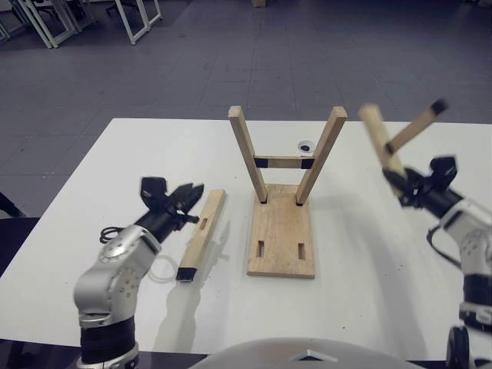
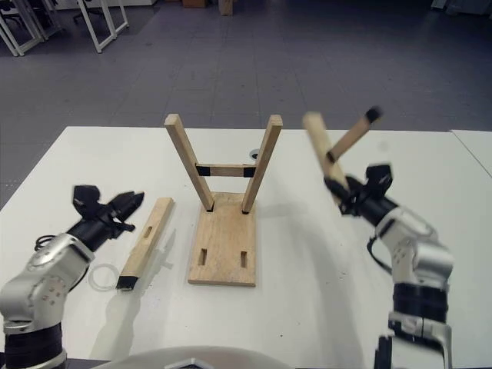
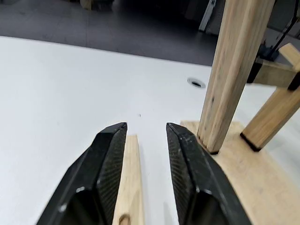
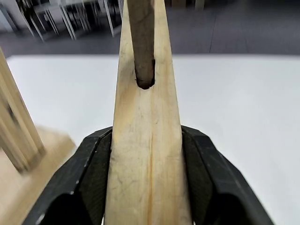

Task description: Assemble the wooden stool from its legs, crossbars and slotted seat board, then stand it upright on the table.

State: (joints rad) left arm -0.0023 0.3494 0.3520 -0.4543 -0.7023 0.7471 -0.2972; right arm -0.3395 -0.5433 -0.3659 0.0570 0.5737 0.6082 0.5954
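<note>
Left eye view suggests about halfway: one leg pair (image 1: 286,162) stands slotted in the seat board (image 1: 280,238) on the counter (image 1: 369,254), right hand (image 4: 146,136) grips a second leg (image 1: 380,146) with crossbar (image 1: 415,127) aloft, and left hand (image 1: 194,204) is open at the last leg (image 1: 201,233), which lies loose beside the board.

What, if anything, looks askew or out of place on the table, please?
The two fitted legs lean apart rather than standing upright in the seat board, joined by a crossbar. Another leg lies loose by the open left gripper.

Loose leg (image 1: 201,234) left of seat board (image 1: 281,229)
</note>
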